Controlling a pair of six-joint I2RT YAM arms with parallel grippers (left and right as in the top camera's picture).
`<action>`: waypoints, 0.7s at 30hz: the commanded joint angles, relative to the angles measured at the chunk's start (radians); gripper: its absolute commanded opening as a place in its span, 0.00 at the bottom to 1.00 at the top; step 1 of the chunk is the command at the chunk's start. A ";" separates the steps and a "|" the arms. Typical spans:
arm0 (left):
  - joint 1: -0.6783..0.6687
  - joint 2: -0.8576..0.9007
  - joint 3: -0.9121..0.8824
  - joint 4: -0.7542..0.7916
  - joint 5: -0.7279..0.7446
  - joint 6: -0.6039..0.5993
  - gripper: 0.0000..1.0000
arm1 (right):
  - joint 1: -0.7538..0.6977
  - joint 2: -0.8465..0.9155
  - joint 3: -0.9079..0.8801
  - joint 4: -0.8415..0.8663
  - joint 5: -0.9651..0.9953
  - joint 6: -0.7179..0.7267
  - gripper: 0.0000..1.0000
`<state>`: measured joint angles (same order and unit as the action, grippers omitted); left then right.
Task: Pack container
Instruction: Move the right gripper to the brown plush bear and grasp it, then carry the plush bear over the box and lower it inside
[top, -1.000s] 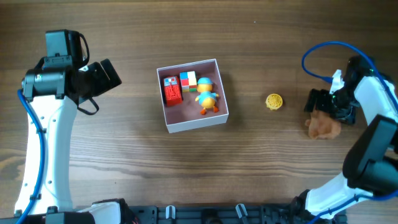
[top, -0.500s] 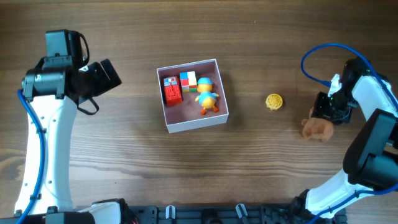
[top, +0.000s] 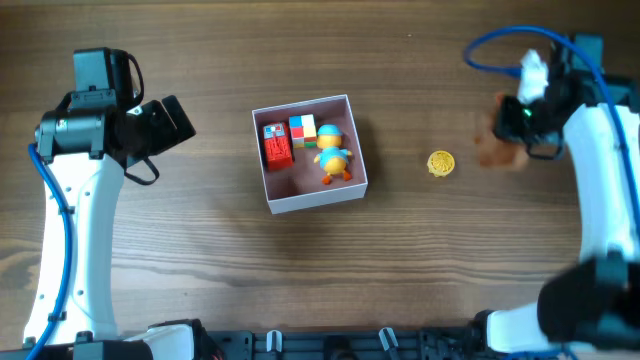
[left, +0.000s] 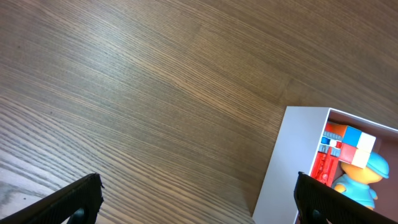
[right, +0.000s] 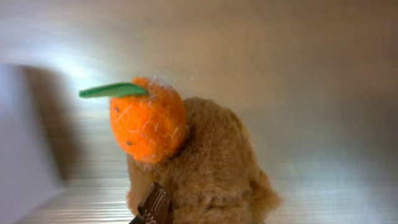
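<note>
Left arm: stands along the left edge of the wooden tabletop (top: 200, 260).

Left gripper (top: 170, 118): claw released, with its two dark fingertips (left: 78, 198) spread wide over bare wood, well apart from everything else.

Container (top: 315, 198): a square white-walled box with a pink inside. It sits about the middle of the tabletop, slightly askew to its edges.
- Red block toy (top: 277, 146): lies against the container's left wall.
- Multicoloured cube (top: 302, 131): just beside the red block toy, at the far wall.
- Duck figure (top: 333, 155): yellow with a blue cap, lying in the right half of the container.

Yellow ball (top: 441, 163): small, on the wood between the container and the right edge.

Right gripper (top: 520, 122): blurred in the overhead view, near the right edge and just beyond the ball. The claw is grasping a brown plush toy (right: 211, 168), and one metal fingertip (right: 155, 205) presses its lower front.

Plush toy details: an orange ball (right: 148, 127) with a green leaf (right: 112, 91) sits at its top.
</note>
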<state>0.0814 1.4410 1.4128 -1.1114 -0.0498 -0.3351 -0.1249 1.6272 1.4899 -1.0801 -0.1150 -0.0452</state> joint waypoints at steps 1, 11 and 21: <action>0.006 0.007 -0.007 -0.001 0.016 0.013 1.00 | 0.234 -0.124 0.087 0.013 -0.042 -0.173 0.04; 0.006 0.007 -0.007 -0.004 0.016 0.013 1.00 | 0.754 -0.023 0.087 0.175 0.006 -0.511 0.04; 0.006 0.007 -0.007 -0.004 0.016 0.013 1.00 | 0.868 0.285 0.087 0.197 -0.048 -0.560 0.04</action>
<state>0.0814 1.4410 1.4128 -1.1152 -0.0498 -0.3351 0.7288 1.8603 1.5772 -0.8894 -0.1272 -0.5846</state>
